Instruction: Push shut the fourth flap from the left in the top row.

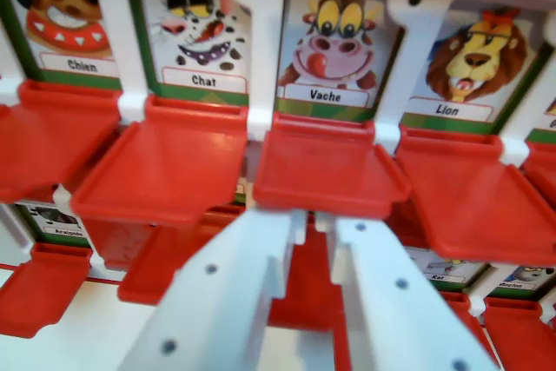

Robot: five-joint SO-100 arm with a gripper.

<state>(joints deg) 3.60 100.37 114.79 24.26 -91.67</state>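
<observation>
Hovering low, white plastic claw sits just under front lip of red plastic flap below cow card "Vache"; fingers nearly together, thin gap, gripping nothing. Placement looks meant for upward nudge from beneath. Flap lies open, roughly flat, free edge toward camera, hinge against white game board frame; long axis sideways. Whether fourth in row, cannot tell: row cropped. Neighbouring "Chat" flap, "Lion" flap likewise open.

Red flaps under cartoon cards edged in green; white frame, white gripper.
</observation>
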